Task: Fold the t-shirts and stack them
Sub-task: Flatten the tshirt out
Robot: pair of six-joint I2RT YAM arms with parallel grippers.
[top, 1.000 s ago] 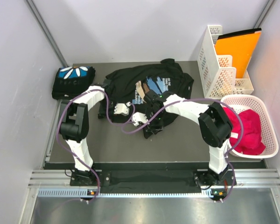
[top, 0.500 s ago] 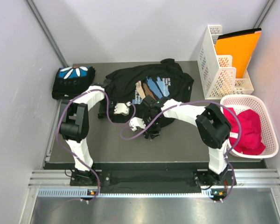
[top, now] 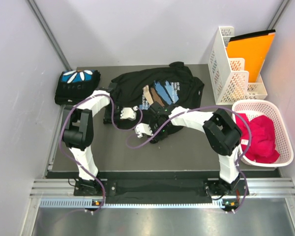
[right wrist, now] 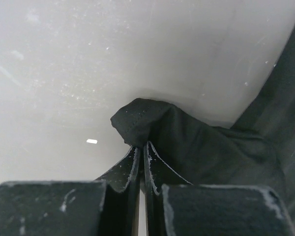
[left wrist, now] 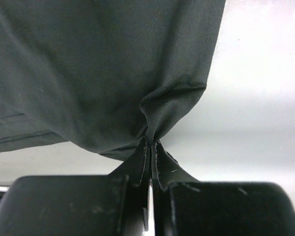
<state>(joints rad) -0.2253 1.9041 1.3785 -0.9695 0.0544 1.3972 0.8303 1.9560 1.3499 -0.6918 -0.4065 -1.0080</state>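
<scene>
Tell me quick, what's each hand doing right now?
Left hand: closed, pinching a fold of the black t-shirt.
Right hand: closed, pinching a corner of the same t-shirt.

Reads to me as a robotics lab test cell: plain white wall panels (top: 137, 29) and grey metal corner struts (top: 49, 34) box in a dark grey tabletop (top: 187, 152). Ribbed aluminium rail (top: 54, 189) along my near edge, white-and-black robot arms (top: 81, 132) bolted to it.

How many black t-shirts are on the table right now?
2. A folded shirt at the table's far-left corner; a spread shirt in the middle, pinched by the left gripper and right gripper. Any beneath it would be hidden.
</scene>
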